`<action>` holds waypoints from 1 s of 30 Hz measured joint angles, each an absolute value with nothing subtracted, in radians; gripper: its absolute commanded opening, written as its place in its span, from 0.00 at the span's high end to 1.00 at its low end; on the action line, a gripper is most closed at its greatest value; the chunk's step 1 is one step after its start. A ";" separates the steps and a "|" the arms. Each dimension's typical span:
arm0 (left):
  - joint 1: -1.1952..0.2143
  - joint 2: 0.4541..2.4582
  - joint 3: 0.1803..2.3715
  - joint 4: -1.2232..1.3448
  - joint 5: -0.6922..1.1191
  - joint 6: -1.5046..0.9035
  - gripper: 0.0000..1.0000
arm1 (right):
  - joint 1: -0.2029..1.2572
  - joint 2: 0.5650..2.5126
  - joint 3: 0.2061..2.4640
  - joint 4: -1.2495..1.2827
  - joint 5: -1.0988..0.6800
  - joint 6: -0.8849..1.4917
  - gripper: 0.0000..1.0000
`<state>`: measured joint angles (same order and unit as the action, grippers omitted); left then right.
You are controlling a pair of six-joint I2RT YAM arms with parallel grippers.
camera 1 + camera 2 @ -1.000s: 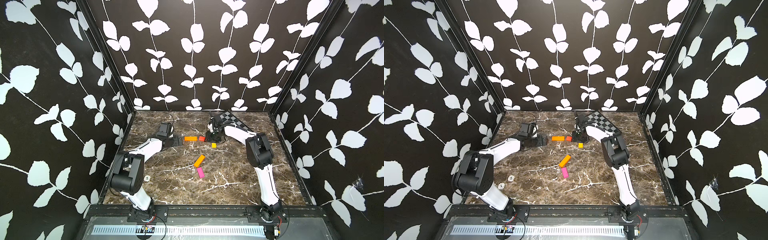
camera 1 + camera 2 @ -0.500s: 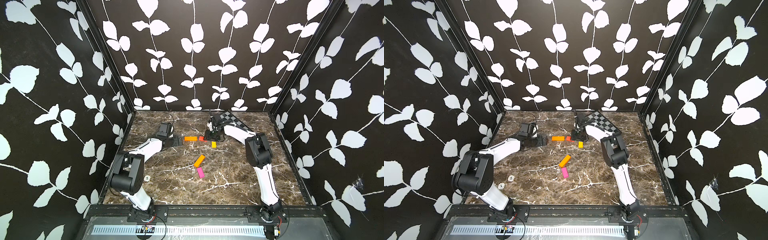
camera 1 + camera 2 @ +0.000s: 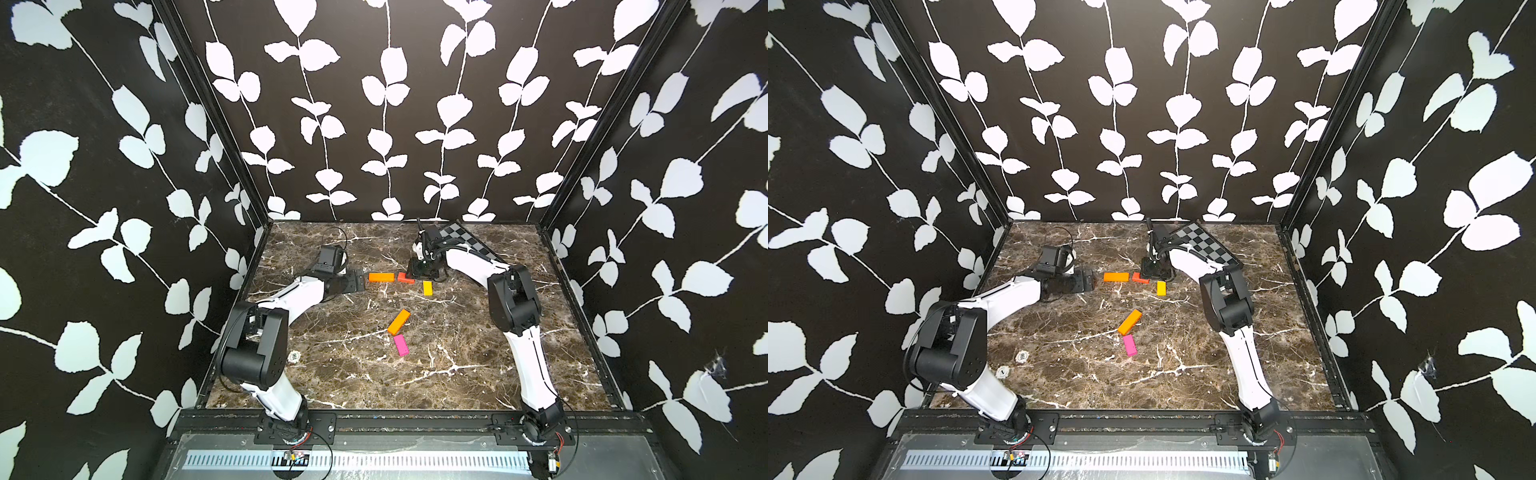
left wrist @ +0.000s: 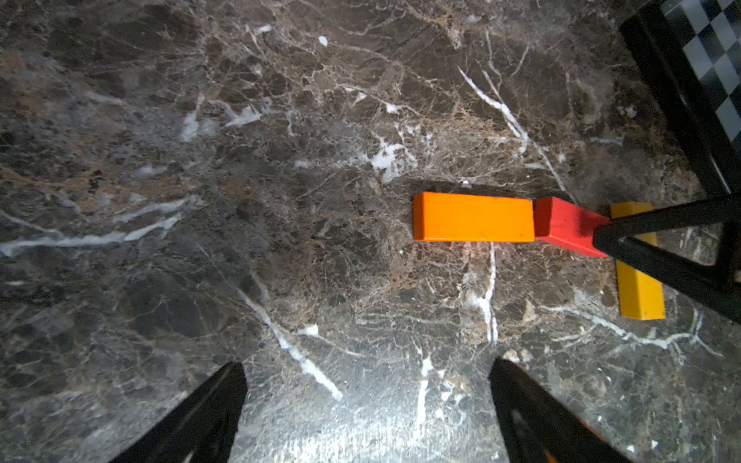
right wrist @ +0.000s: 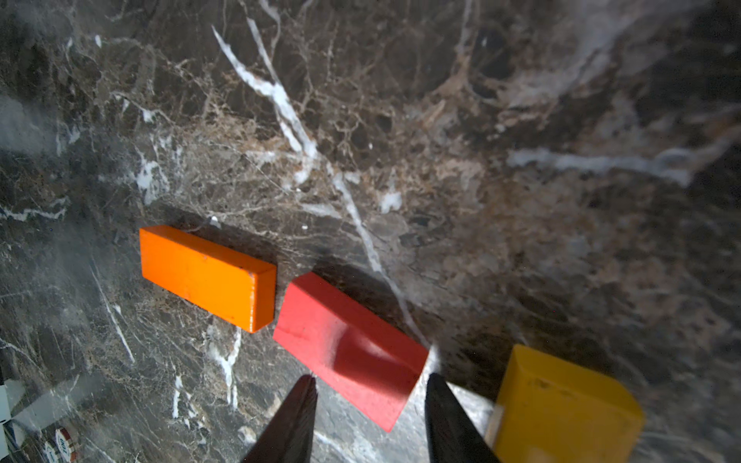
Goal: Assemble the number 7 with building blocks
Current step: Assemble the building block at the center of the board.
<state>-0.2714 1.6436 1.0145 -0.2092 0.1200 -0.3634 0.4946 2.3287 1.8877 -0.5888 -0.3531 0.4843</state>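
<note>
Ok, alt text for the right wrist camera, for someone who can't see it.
Two black fingertips of the right hand straddle the near end of a red block lying on a brown marble table; whether they grip it is unclear. An orange block lies just past its far end, and a yellow block sits beside one fingertip.

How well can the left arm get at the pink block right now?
Probably yes. The left gripper is open and empty, and the pink block lies flat on bare table. Only the loose orange block sits close at its far end.

Checkered board (image 3: 1204, 247) on marble tabletop (image 3: 1142, 382)
</note>
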 measured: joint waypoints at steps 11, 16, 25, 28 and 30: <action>-0.271 1.644 1.015 -0.209 0.120 -0.363 0.03 | 0.495 2.343 1.897 -0.604 -0.358 0.467 0.58; -0.271 1.644 1.014 -0.209 0.119 -0.363 0.03 | 0.495 2.344 1.898 -0.603 -0.363 0.467 0.58; -0.271 1.644 1.013 -0.209 0.116 -0.363 0.03 | 0.495 2.359 1.920 -0.603 -0.382 0.459 0.58; -0.271 1.644 1.013 -0.209 0.115 -0.363 0.03 | 0.495 2.363 1.927 -0.603 -0.387 0.458 0.58; -0.271 1.644 1.013 -0.210 0.115 -0.363 0.03 | 0.495 2.363 1.927 -0.603 -0.393 0.456 0.58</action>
